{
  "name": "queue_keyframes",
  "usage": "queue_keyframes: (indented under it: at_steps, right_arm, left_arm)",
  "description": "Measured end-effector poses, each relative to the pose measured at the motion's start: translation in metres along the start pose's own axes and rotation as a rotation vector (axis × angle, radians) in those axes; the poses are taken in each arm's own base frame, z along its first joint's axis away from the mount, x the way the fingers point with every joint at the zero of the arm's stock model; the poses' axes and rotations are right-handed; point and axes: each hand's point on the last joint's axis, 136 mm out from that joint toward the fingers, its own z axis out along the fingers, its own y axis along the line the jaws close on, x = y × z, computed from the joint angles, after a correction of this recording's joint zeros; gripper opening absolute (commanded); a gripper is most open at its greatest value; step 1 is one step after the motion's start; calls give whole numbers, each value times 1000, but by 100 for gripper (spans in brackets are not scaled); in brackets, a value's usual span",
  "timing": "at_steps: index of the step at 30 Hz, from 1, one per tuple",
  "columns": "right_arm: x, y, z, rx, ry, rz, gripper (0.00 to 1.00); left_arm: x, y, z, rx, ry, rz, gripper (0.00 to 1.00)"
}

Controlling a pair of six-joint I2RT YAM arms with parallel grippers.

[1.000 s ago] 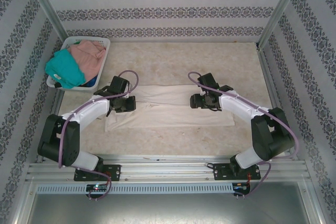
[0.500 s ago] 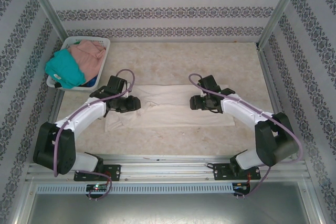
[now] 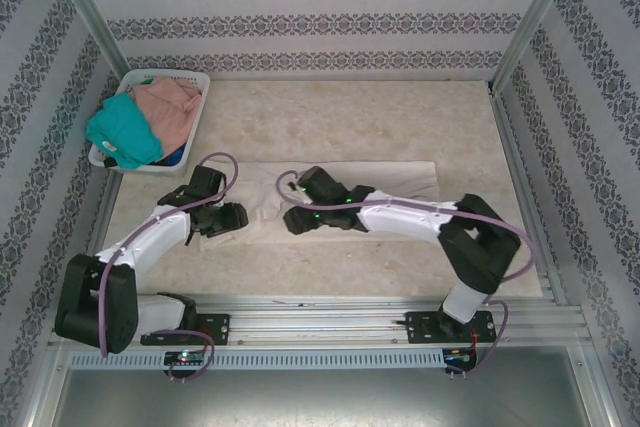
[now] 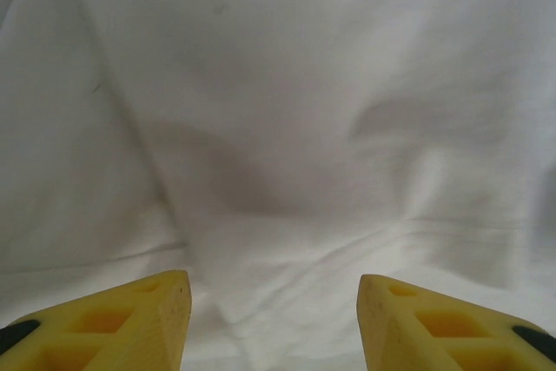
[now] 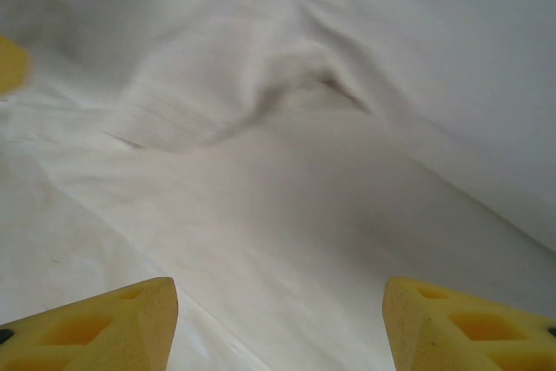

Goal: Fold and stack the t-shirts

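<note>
lying beneath left end effector (image 4: 274,323) and right end effector (image 5: 280,323) is cream t-shirt (image 3: 400,182).

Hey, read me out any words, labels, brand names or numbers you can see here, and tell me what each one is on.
There is no readable text.
cream t-shirt: plain cloth, no print or tag showing.
teal t-shirt and pink t-shirt in the white basket: no print showing.
walls: repeating ornament bands, no letters.
</note>
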Motion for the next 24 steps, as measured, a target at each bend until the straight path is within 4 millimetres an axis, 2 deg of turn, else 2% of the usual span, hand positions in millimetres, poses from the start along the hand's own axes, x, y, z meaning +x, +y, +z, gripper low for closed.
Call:
queue_keyframes:
  at_steps: [4,8,13,17,20,24]
  right_arm:
    - [-7,20,22,-23,-22,-68,61]
    - [-11,18,40,-5,-22,-109,59]
    - [-15,17,57,10,-16,-142,55]
    - [-19,16,65,22,-18,-161,54]
    - [-24,19,72,28,-24,-172,55]
    - [-20,22,80,37,-14,-199,61]
  left_arm:
    - [7,7,14,-21,49,-16,37]
    - [4,8,17,-14,52,-22,22]
    - [-4,2,11,8,29,-18,15]
    - [-10,0,6,27,6,-18,3]
    - [-10,-1,4,39,7,-27,0]
    - [-16,2,-4,53,-21,-50,0]
